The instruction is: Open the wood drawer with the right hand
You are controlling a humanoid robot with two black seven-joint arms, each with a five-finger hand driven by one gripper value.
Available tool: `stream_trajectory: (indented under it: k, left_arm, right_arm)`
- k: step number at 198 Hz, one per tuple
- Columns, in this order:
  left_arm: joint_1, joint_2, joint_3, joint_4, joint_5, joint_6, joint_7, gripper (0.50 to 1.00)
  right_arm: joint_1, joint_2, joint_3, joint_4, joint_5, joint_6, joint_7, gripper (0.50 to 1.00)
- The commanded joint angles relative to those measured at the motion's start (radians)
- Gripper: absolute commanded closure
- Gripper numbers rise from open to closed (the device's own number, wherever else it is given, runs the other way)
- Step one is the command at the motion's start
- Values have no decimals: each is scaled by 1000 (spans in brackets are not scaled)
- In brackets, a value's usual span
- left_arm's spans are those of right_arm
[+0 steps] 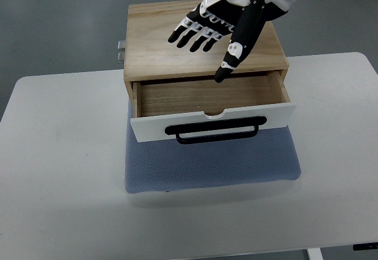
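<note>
Wood drawer (212,109) looks light, slides stiffly; grip black handle (212,131). Right hand (220,31) hovers released, fingers spread, holding nothing.

The wood drawer (211,117) juts toward the frame's bottom from its cabinet (153,41). Both sit on a mat (207,165) at the table's (53,171) centre. The right hand (215,26) hovers above the cabinet, upper centre.

Wood drawer (212,109) pulled partway out of light wooden box (204,41), inside bare. White front panel, black bar handle (212,131) across it. Box sits upright on blue-grey mat (212,168).
</note>
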Motion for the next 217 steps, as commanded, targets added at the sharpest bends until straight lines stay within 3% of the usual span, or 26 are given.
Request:
stream_trajectory:
  k: [1, 35, 95, 153, 217]
  left_arm:
    - [0, 0, 0, 0, 0, 0, 0, 500]
    - [0, 0, 0, 0, 0, 0, 0, 500]
    - [0, 0, 0, 0, -1, 0, 0, 500]
    - [0, 0, 0, 0, 0, 0, 0, 500]
    - [0, 0, 0, 0, 0, 0, 0, 500]
  right_arm:
    - [-62, -36, 70, -63, 30, -60, 42, 556]
    - [-283, -99, 285, -166, 30, -181, 60, 556]
    - [-716, -179, 771, -278, 13, -328, 63, 558]
    - [-1021, -81, 1130, -482, -58, -401, 65, 556]
    - [-1184, 82, 1354, -700, -111, -407, 99, 556]
